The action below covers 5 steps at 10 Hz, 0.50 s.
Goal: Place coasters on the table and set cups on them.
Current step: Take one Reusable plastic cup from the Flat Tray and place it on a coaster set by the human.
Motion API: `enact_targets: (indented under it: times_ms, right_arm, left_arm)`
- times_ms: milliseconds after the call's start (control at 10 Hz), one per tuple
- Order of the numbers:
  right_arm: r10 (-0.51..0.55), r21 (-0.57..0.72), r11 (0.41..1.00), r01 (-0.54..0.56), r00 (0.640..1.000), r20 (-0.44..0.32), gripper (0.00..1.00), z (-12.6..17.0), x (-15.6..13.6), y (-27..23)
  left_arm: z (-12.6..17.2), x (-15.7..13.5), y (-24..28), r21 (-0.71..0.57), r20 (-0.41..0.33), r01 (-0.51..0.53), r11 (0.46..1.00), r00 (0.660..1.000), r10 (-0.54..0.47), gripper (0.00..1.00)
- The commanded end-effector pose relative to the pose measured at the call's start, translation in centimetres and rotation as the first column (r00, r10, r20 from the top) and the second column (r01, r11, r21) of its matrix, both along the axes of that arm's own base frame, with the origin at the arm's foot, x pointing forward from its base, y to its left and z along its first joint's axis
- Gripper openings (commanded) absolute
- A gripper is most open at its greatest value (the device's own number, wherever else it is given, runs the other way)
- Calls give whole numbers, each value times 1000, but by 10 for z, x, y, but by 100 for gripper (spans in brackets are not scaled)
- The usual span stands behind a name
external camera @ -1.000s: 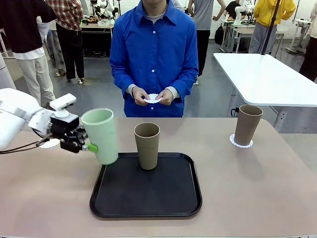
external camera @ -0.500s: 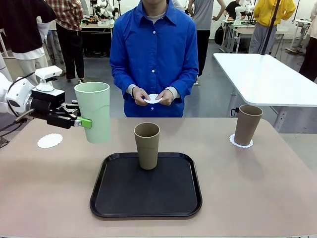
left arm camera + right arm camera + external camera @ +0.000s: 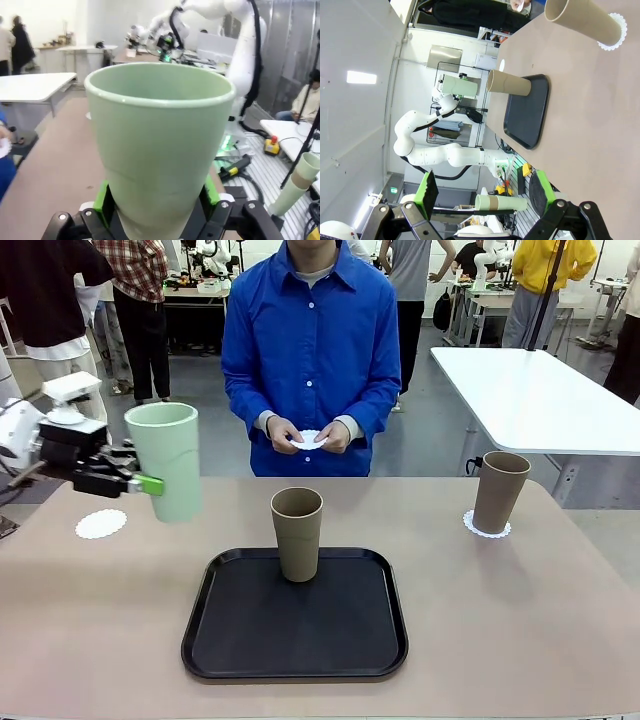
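Grey floor [image 3: 440, 435] — white table [image 3: 530, 400], benches [image 3: 195, 292] perhaps behind.

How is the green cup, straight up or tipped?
Straight up: the green cup has its mouth on top, held by the left gripper.

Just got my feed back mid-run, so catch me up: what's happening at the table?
The left gripper is shut on the mint green cup, holding it upright in the air over the left end of the table, near a bare coaster. One brown cup stands on a coaster at the right; the other brown cup stands on the black tray. The person opposite holds a third coaster in both hands. The right gripper is open and empty.
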State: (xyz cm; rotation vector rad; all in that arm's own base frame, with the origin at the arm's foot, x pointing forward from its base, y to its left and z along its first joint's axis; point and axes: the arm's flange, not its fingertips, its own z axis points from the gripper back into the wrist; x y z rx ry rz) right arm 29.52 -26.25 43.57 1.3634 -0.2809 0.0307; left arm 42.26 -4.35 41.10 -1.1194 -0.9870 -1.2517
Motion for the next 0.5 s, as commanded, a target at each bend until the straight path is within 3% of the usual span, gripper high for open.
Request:
enact_targets:
  times_ms: [0,400]
  right_arm:
    - [3,5,1000,-3,1000,-10,100,1,-2,0]
    - [3,5,1000,-3,1000,-10,100,1,-2,0]
  left_arm:
    - [10,11,58,-27,50,-132,991,990,133,85]
    - [25,26,172,-116,43,-399,909,913,406,85]
